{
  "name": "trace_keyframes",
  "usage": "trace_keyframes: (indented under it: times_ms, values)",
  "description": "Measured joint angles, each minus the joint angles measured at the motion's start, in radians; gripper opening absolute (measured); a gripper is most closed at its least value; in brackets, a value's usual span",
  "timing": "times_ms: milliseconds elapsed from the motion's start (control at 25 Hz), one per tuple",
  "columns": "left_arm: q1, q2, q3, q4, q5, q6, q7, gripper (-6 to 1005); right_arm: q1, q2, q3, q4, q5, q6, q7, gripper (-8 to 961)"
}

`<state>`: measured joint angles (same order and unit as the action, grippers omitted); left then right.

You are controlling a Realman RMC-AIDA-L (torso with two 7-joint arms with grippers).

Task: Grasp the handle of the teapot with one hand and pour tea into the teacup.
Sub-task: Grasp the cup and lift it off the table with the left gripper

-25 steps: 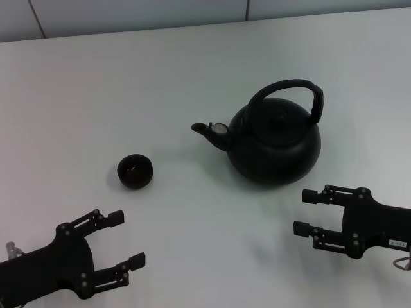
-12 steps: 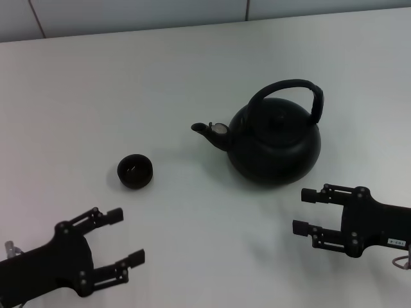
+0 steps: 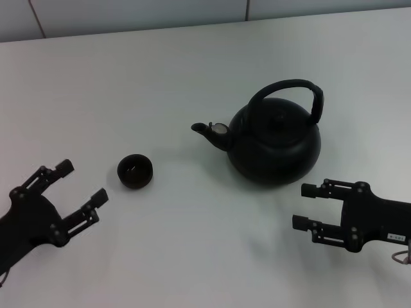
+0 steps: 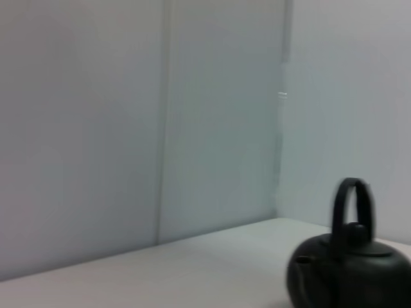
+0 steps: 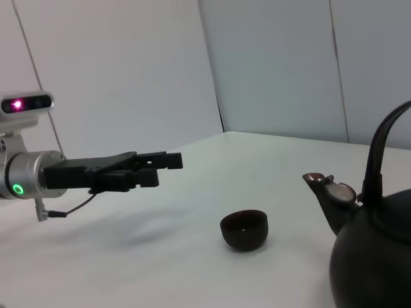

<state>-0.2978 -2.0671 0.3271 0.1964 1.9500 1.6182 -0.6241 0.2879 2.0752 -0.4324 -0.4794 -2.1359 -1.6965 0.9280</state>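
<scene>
The black teapot (image 3: 275, 141) stands right of centre on the white table, spout pointing left, its arched handle (image 3: 286, 90) upright over the lid. It also shows in the left wrist view (image 4: 350, 273) and the right wrist view (image 5: 379, 256). The small black teacup (image 3: 135, 171) sits to the left of the spout, also in the right wrist view (image 5: 244, 229). My left gripper (image 3: 82, 190) is open and empty, left of the cup; it shows in the right wrist view (image 5: 164, 168). My right gripper (image 3: 304, 206) is open and empty, in front of the teapot's right side.
The white table (image 3: 128, 90) ends at its far edge against a pale panelled wall (image 3: 128, 13). Nothing else stands on the table.
My left gripper has moved left and farther from me, from the near edge up to beside the teacup. The right gripper, teapot and cup have stayed in place.
</scene>
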Motion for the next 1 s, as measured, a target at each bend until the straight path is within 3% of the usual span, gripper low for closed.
trace_keyframes:
  times_ms: [480,1000]
  values:
    - [-0.009,-0.003,-0.017,-0.043,0.000,-0.066,0.093,809,0.014,0.000,0.000,0.003,-0.003,0.009,0.000,648]
    - [-0.038,-0.005,0.001,-0.104,0.014,-0.222,0.192,799,0.022,0.000,0.000,0.004,-0.006,0.033,0.000,648]
